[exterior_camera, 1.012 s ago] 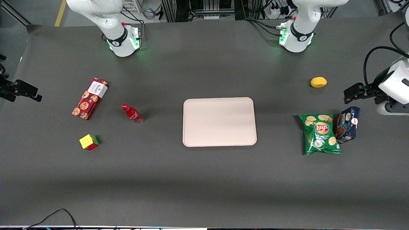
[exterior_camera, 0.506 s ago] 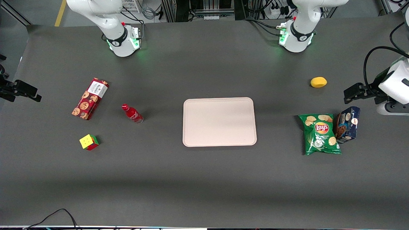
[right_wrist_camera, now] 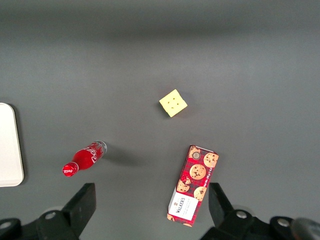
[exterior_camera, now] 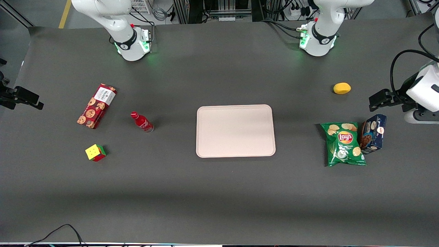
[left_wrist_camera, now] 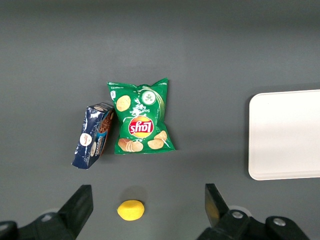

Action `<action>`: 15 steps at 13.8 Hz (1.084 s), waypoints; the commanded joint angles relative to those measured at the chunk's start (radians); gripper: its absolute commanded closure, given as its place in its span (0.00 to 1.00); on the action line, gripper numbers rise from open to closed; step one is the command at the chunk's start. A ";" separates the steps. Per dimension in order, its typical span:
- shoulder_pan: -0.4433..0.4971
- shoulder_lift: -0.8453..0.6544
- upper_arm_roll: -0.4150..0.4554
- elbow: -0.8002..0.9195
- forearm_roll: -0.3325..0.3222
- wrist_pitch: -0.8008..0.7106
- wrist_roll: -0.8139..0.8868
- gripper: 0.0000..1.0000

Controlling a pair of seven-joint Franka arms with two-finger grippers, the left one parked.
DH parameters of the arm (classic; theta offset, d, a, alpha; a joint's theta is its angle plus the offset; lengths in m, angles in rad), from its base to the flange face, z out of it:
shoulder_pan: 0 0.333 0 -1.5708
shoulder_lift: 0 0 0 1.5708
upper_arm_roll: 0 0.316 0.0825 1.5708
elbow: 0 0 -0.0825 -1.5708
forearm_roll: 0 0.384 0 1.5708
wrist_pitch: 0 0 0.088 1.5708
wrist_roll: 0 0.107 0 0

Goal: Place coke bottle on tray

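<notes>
Front view: a small slim red coke bottle [exterior_camera: 142, 122] with a red cap stands upright on the dark grey table [exterior_camera: 219, 192], between a red cookie box [exterior_camera: 96, 106] and the large flat pale pinkish-beige plastic tray [exterior_camera: 235, 130], apart from both. A multicoloured puzzle cube [exterior_camera: 95, 152] sits nearer the camera. The working arm's gripper [right_wrist_camera: 151, 207] hangs high at the working arm's end of the table, fingers spread wide, holding nothing. Being tall and narrow, the bottle could topple if a finger clips its cap or neck on approach. Bare table surrounds it, and the stretch toward the tray holds no obstacle; the low raised rim could catch the clear base if carried too low.
</notes>
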 commanded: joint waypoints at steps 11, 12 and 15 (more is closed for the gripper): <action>0.151 -0.007 0.010 0.024 0.024 -0.107 -0.022 0.00; 0.192 -0.008 0.009 0.024 0.024 -0.108 -0.013 0.00; 0.297 -0.008 0.004 0.022 0.022 -0.108 0.094 0.00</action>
